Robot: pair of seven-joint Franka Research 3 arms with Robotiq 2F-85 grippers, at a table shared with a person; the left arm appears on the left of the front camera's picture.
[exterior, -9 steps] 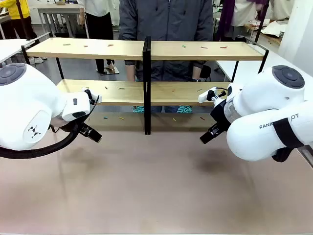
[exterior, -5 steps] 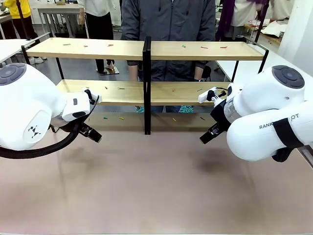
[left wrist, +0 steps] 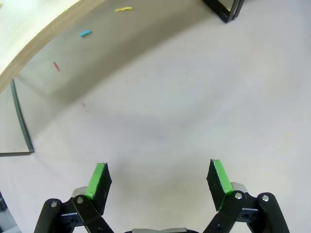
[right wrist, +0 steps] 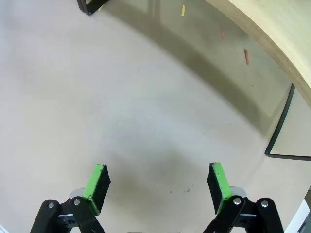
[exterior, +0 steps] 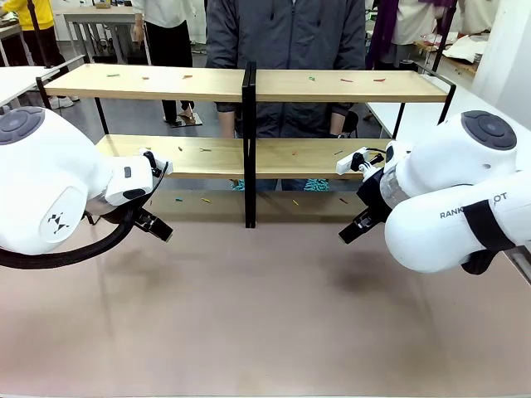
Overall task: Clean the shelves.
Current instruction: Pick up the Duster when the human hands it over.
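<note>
Wide two-tier light wooden shelves [exterior: 216,83] in a thin black metal frame stand along the tabletop's [exterior: 249,315] far edge, boards running left to right. Small coloured scraps [left wrist: 123,8] lie on and beneath them. The left pincer [left wrist: 158,167] and right pincer [right wrist: 158,167], both spread and empty, hang over bare tabletop just short of the shelves, each nearer its own half.
</note>
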